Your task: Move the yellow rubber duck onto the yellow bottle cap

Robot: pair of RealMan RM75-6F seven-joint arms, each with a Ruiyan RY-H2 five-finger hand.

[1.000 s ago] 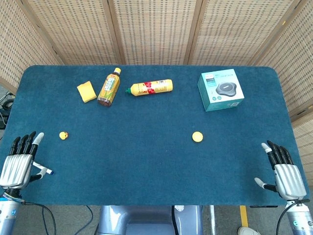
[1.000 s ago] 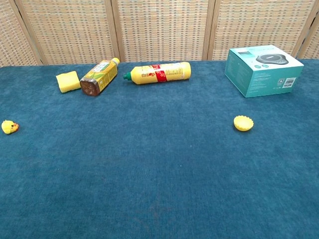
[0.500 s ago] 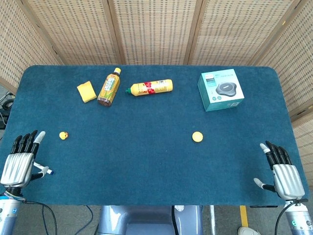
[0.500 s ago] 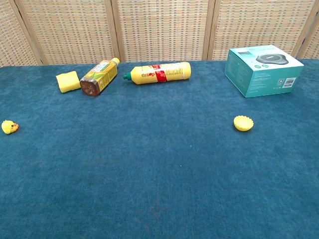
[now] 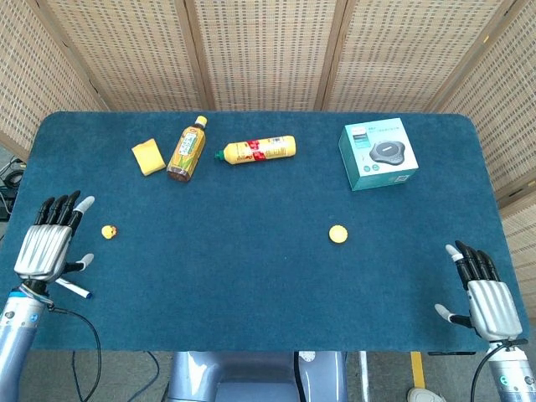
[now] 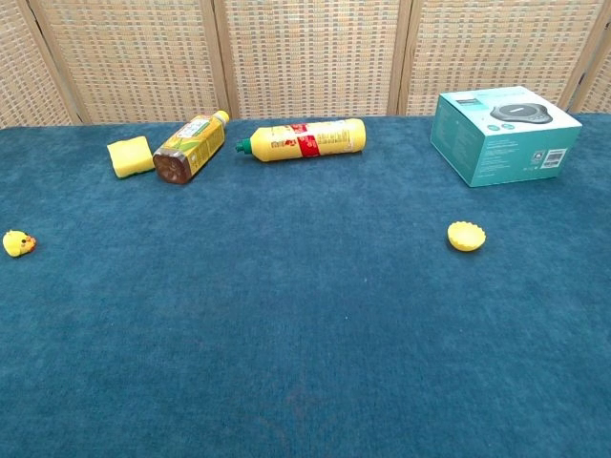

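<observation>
The small yellow rubber duck [image 5: 108,231] [image 6: 17,243] sits on the blue table at the left. The yellow bottle cap [image 5: 338,234] [image 6: 466,236] lies right of centre, far from the duck. My left hand [image 5: 50,243] hovers open just left of the duck, fingers spread and pointing away from me, holding nothing. My right hand [image 5: 486,297] hovers open at the table's front right corner, well clear of the cap. Neither hand shows in the chest view.
A yellow sponge [image 5: 148,157], a brown tea bottle [image 5: 187,149] and a yellow sauce bottle [image 5: 258,150] lie along the back left. A teal box [image 5: 378,153] stands at the back right. A marker [image 5: 74,290] lies below my left hand.
My left hand has moved forward and slightly right, closer to the duck. The right hand, duck and cap have stayed in place.
</observation>
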